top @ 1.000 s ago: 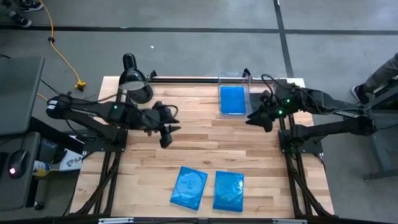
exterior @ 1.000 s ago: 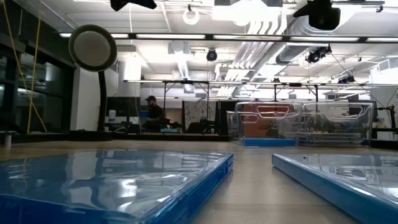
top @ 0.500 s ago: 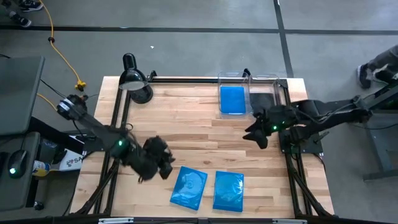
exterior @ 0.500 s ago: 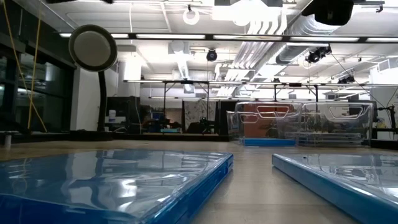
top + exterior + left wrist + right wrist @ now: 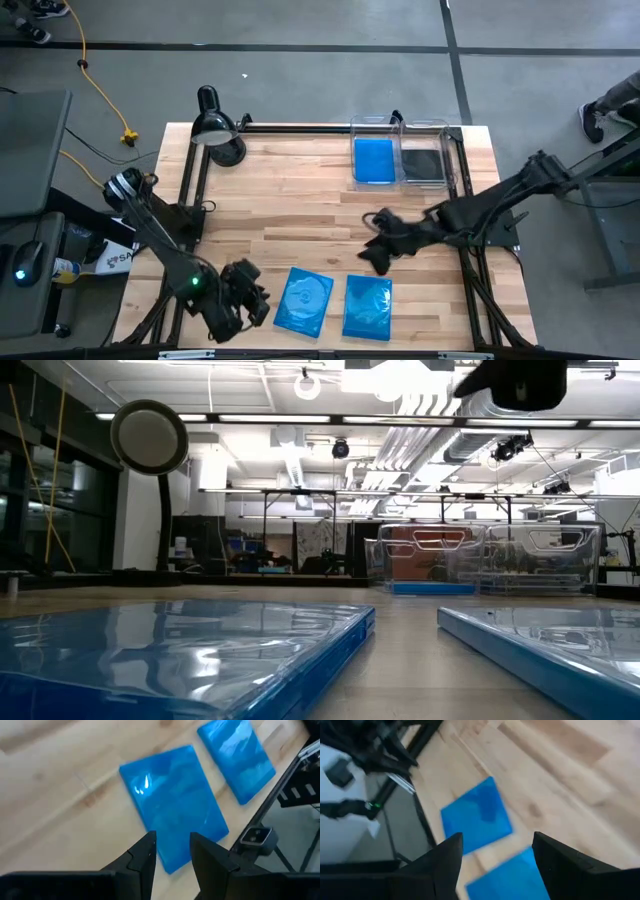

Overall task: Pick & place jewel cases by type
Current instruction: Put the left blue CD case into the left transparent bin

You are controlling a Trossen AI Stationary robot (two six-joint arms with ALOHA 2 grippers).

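Two blue jewel cases lie flat on the wooden table near its front edge, a left one [image 5: 304, 300] [image 5: 175, 810] and a right one [image 5: 368, 307] [image 5: 237, 757]. At the far edge, a third blue case [image 5: 375, 160] lies in a clear bin, and a black case [image 5: 423, 163] in the bin beside it. My left gripper [image 5: 255, 300] [image 5: 172, 857] hangs open just left of the left blue case, tilted down toward it. My right gripper [image 5: 375, 255] [image 5: 495, 860] is open above the table, a little beyond the right blue case.
A black desk lamp [image 5: 220, 135] stands at the far left corner. The two clear bins [image 5: 480, 560] sit side by side at the far right. Bare wood lies between the bins and the front cases. A black frame rail [image 5: 300, 127] runs along the far edge.
My left gripper has swung from the table's far left toward the near edge, sinking and rolling, and now hangs beside the left blue case. My right gripper has left the bins and come down toward the near edge and the middle. The cases have not moved.
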